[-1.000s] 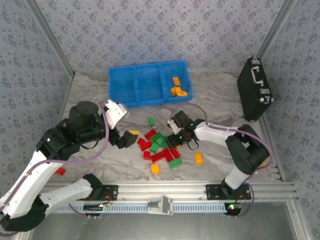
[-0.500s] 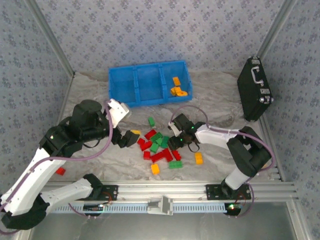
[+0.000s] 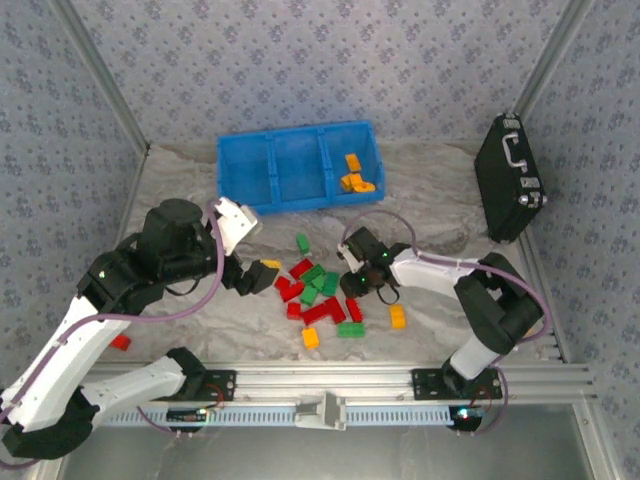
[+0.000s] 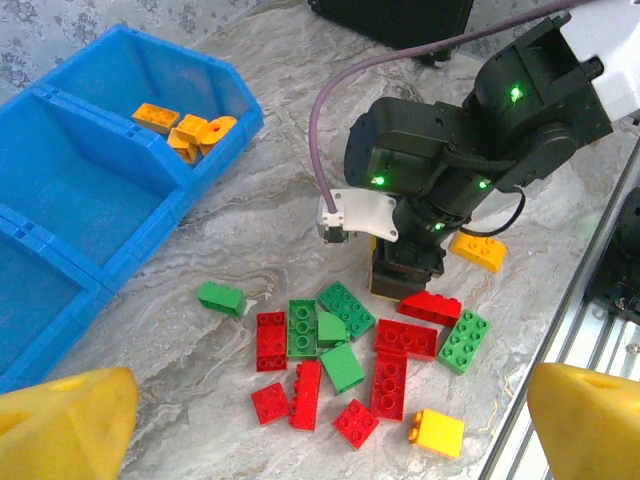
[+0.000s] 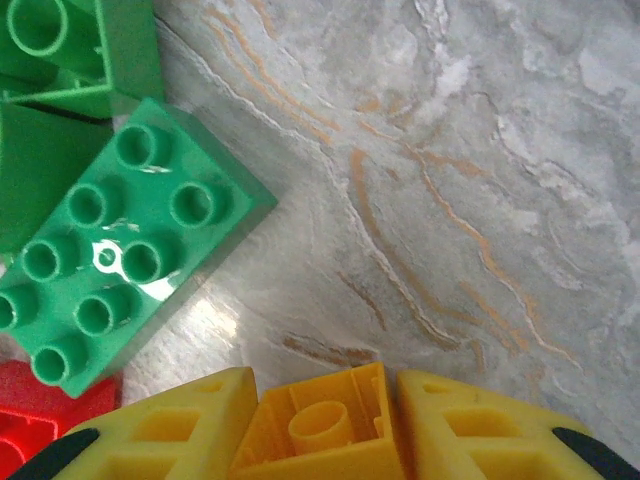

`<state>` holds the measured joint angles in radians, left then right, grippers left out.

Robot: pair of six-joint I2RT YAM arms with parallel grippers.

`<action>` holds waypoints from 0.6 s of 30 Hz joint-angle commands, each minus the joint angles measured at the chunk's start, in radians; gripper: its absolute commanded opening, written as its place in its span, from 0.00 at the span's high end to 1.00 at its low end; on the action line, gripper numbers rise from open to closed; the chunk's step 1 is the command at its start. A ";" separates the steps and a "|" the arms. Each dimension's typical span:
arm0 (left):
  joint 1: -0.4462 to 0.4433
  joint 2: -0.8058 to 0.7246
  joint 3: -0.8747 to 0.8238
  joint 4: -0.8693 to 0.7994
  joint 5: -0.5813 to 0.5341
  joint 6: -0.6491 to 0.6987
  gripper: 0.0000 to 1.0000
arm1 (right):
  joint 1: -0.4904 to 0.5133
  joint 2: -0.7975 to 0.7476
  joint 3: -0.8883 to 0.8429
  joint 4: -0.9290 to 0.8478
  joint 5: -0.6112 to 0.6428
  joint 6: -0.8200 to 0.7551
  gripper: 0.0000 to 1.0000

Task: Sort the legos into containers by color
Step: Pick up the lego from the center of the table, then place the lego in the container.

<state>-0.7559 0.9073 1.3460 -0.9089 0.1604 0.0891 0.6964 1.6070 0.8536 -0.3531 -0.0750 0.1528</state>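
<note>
My right end effector (image 5: 322,440) is clamped on a small orange-yellow plastic lego brick (image 5: 325,415) next to the loose red and green bricks, well in front of the bright blue three-compartment plastic tray (image 3: 300,133), probably bound for its right-hand compartment with the other orange bricks (image 3: 352,178); my left end effector (image 3: 258,277) waits there too, fingers apart.

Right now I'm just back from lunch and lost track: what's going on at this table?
The right gripper is closed on an orange brick next to the loose red and green bricks. The left gripper hovers open on their other side. The blue tray holds orange bricks in its right compartment.
</note>
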 commanded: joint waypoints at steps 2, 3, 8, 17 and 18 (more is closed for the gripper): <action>-0.009 0.004 0.030 0.002 0.003 0.023 0.00 | -0.070 -0.052 0.088 -0.114 0.001 -0.008 0.65; -0.009 0.004 0.030 0.001 0.004 0.023 0.00 | -0.087 -0.057 0.119 -0.125 -0.002 -0.015 0.65; -0.009 -0.004 0.019 0.014 0.004 0.022 0.00 | -0.188 -0.001 0.349 -0.149 -0.021 -0.073 0.67; -0.009 -0.002 0.005 0.030 -0.017 0.013 0.00 | -0.260 0.343 0.762 -0.037 0.064 -0.096 0.69; -0.009 -0.002 0.006 0.027 -0.018 0.007 0.00 | -0.265 0.381 0.814 -0.041 0.066 -0.090 0.68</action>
<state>-0.7559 0.9070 1.3460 -0.9066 0.1558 0.0959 0.4408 1.8877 1.5723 -0.3981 -0.0368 0.0776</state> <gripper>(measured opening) 0.999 0.346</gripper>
